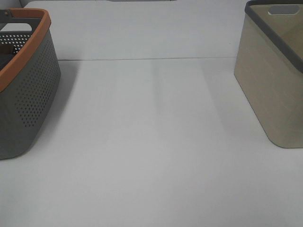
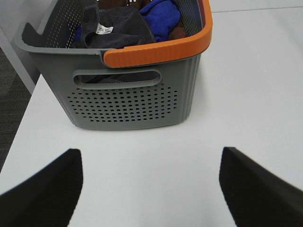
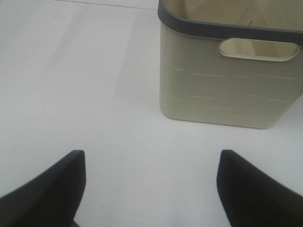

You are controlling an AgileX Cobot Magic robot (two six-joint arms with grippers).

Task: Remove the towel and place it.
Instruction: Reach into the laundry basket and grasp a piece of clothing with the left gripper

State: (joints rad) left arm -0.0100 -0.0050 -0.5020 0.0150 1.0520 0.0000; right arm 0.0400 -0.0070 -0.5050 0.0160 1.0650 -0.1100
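The dark fuzzy cloth towel (image 2: 127, 24) sits in the grey holey plastic basket (image 2: 128, 101) on the left, maybe on top of other cloths. The left gripper (image 2: 150, 165) and the right gripper (image 3: 151, 165) hang empty with jaws apart, ready to grab.

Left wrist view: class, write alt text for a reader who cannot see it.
A grey perforated basket with an orange-trimmed rim stands on a white table, holding a dark towel with a white label and a blue cloth. The open left gripper is short of it, empty.

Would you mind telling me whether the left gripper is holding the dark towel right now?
No, the left gripper has its jaws wide apart and empty, while the towel lies in the grey basket.
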